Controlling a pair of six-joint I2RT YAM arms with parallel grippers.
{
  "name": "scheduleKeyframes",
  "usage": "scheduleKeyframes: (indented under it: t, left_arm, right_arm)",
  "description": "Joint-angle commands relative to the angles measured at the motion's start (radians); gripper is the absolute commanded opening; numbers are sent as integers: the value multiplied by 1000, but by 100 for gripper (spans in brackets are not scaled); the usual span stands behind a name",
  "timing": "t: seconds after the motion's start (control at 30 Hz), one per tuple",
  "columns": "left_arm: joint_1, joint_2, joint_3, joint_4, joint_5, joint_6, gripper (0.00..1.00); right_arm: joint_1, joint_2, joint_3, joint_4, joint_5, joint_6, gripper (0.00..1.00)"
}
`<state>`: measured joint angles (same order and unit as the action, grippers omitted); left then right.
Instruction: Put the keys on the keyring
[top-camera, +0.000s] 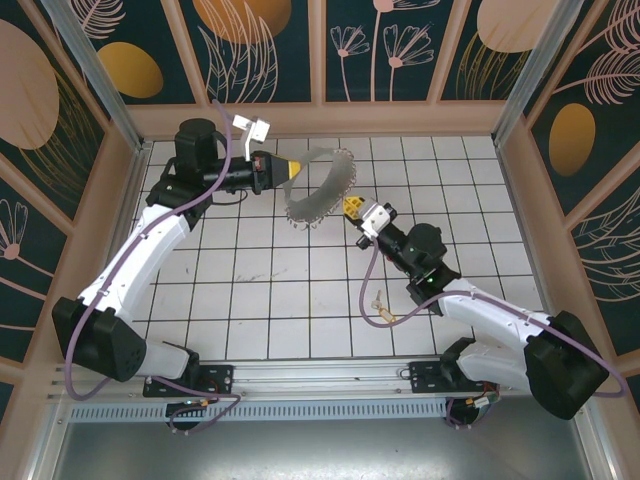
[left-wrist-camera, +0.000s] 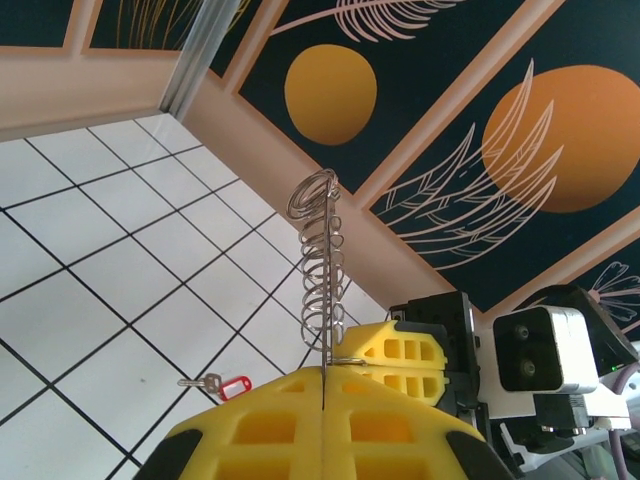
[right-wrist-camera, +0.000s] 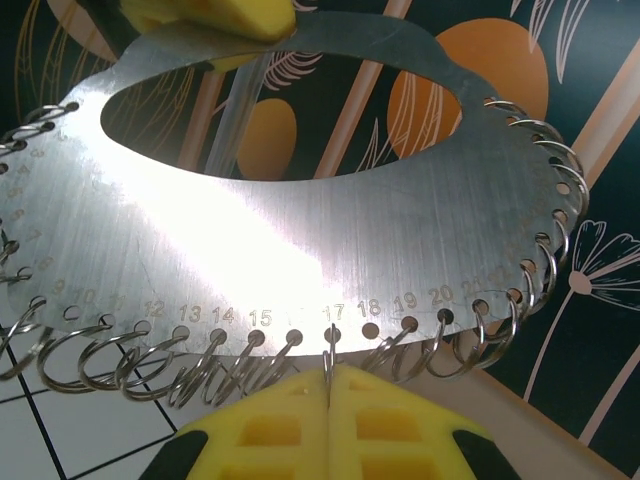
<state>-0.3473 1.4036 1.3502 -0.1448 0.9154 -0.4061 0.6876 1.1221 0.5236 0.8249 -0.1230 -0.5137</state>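
The keyring (top-camera: 318, 190) is a wide grey metal hoop fringed with small wire rings, held off the table between both arms. My left gripper (top-camera: 292, 168) is shut on the band's far edge; in the left wrist view the keyring (left-wrist-camera: 322, 250) stands edge-on out of the closed left gripper (left-wrist-camera: 327, 372). My right gripper (top-camera: 353, 208) is shut on one small ring by hole 17 of the keyring (right-wrist-camera: 300, 230), pinched in the right gripper (right-wrist-camera: 330, 372). One of the keys, the red-tagged one (left-wrist-camera: 222, 385), lies on the tiles. The tan-tagged key (top-camera: 383, 309) lies by the right arm.
The white tiled table (top-camera: 270, 290) is walled by a wooden frame with patterned panels (top-camera: 420, 50). An aluminium rail (top-camera: 320, 385) runs along the near edge by the arm bases. Purple cables loop beside both arms.
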Motion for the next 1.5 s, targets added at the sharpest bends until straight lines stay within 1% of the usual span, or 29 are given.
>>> scheduleKeyframes:
  t: [0.0, 0.1, 0.33, 0.47, 0.63, 0.67, 0.7, 0.83, 0.87, 0.93, 1.0, 1.1, 1.17, 1.2, 1.33, 1.4, 1.43, 1.47]
  left_arm:
    - [-5, -15, 30, -38, -17, 45, 0]
    - [-5, -12, 37, -63, -77, 45, 0]
    - [1, -3, 40, -49, -125, 14, 0]
    - [1, 1, 32, -30, -100, -3, 0]
    - [1, 3, 4, -23, -111, -26, 0]
    - [1, 0, -9, -18, -128, -37, 5]
    - [2, -1, -21, -14, -145, -44, 8]
    - [3, -10, -94, 56, -209, -111, 13]
    - [2, -11, -115, 84, -219, -137, 19]
    - [3, -7, -145, 117, -226, -162, 22]
    - [2, -1, -169, 128, -241, -174, 32]
    - [2, 7, -200, 137, -255, -179, 34]
    - [3, 5, -228, 150, -269, -189, 40]
    - [2, 0, -242, 159, -274, -191, 41]
    - [2, -35, -300, 199, -321, -171, 41]
    - [2, -60, -333, 223, -351, -168, 41]
    - [3, -73, -352, 241, -362, -167, 41]
    - [2, -86, -370, 256, -378, -165, 42]
  right_arm:
    - [13, -29, 27, 36, -9, -59, 0]
    - [-5, -56, -12, 107, -20, -15, 0]
    - [-34, -99, -33, 99, -82, 58, 0]
    - [-45, -98, -34, 100, -95, 81, 0]
    - [-62, -72, -24, 147, -96, 157, 0]
    - [-68, -65, -14, 131, -95, 170, 0]
    - [-73, -57, 1, 108, -93, 175, 0]
    - [-85, -42, 31, 5, -124, 163, 0]
    - [-88, -42, 35, -22, -133, 160, 0]
    - [-95, -39, 44, -63, -152, 160, 0]
    - [-104, -34, 58, -104, -175, 164, 0]
    - [-112, -20, 81, -155, -206, 173, 0]
    - [-116, -7, 95, -190, -225, 177, 0]
    - [-118, -2, 102, -209, -236, 180, 0]
    - [-135, 54, 175, -360, -303, 213, 0]
    - [-134, 99, 221, -444, -361, 241, 0]
    - [-162, 128, 253, -493, -378, 256, 0]
    - [-163, 159, 277, -530, -403, 260, 0]
